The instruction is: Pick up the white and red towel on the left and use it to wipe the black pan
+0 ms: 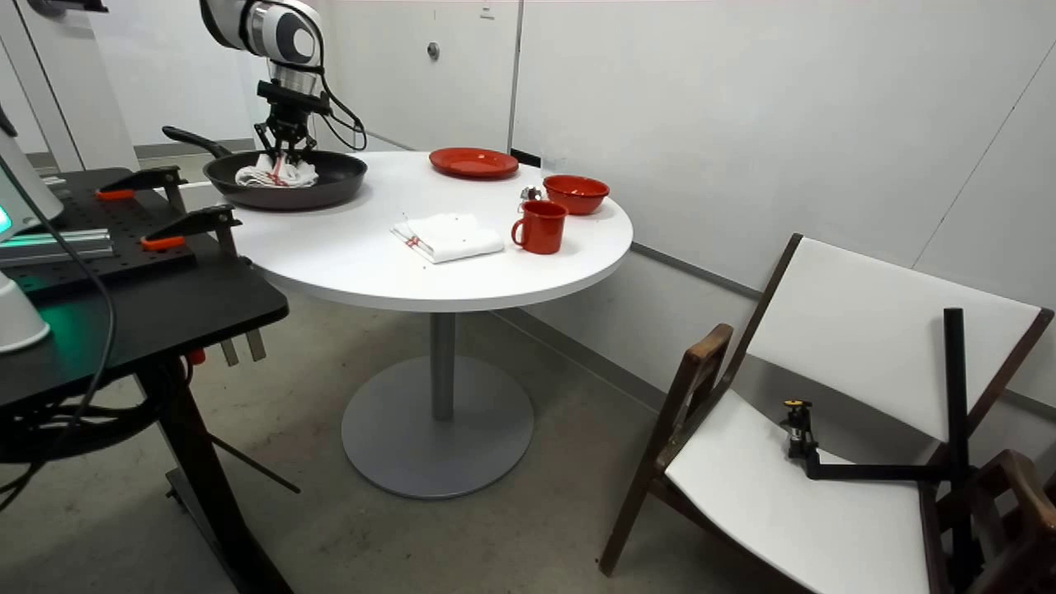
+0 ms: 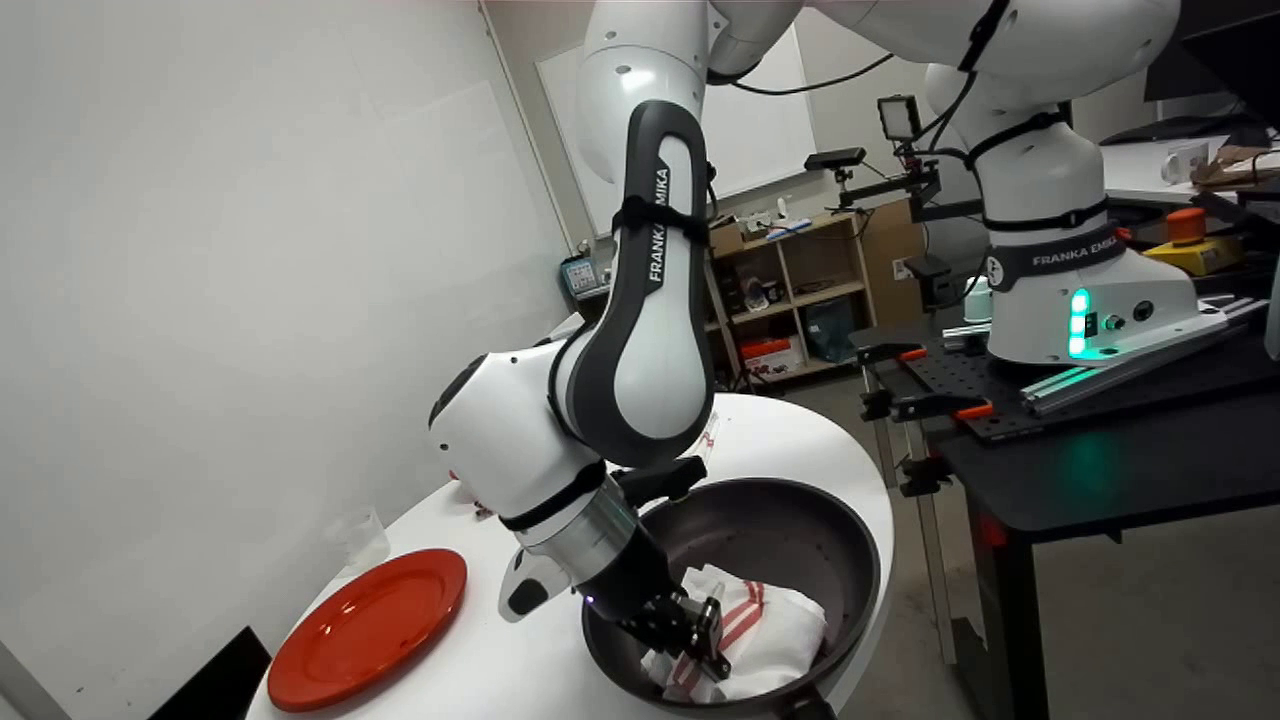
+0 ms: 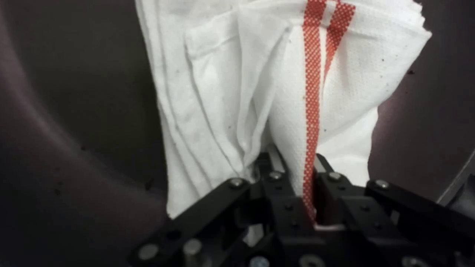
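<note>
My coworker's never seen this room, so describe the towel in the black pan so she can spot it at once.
On the round white table sits the black pan. Inside it lies the white and red towel, a red-striped fold pinched in the gripper, unlike the other white cloth, folded flat beside the red mug.

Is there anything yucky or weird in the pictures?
Yes, a little: in the wrist view, dark specks dot the black pan and the white and red towel inside it. Clean ones wouldn't be dotty; maybe they're crumbs. I see nothing broken.
</note>
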`<state>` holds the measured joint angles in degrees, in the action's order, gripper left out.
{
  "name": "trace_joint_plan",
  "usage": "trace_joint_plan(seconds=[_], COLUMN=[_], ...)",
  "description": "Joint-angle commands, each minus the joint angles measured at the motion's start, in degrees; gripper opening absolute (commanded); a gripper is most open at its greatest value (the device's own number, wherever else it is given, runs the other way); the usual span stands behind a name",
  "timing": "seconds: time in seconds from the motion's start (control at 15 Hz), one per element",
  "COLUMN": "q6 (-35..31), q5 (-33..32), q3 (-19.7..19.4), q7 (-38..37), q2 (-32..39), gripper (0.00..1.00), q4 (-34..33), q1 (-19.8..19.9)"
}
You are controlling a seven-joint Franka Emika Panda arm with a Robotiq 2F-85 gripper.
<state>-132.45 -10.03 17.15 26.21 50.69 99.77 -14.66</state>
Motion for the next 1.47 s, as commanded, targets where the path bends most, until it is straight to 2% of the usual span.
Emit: trace_joint_plan(seconds=[0.0, 0.47, 1.4], q6=[-2.96, -8.07, -22.75], q5=[1.63, 5.95, 4.71], q3=[-0.10, 0.54, -2.08], q7=[1.82, 0.96, -9.35], q2=[4.02, 2.48, -6.99], gripper=[0.05, 0.05, 0.05], q4=[0.55, 6.26, 23.61], q1=[3.02, 6.73, 3.55])
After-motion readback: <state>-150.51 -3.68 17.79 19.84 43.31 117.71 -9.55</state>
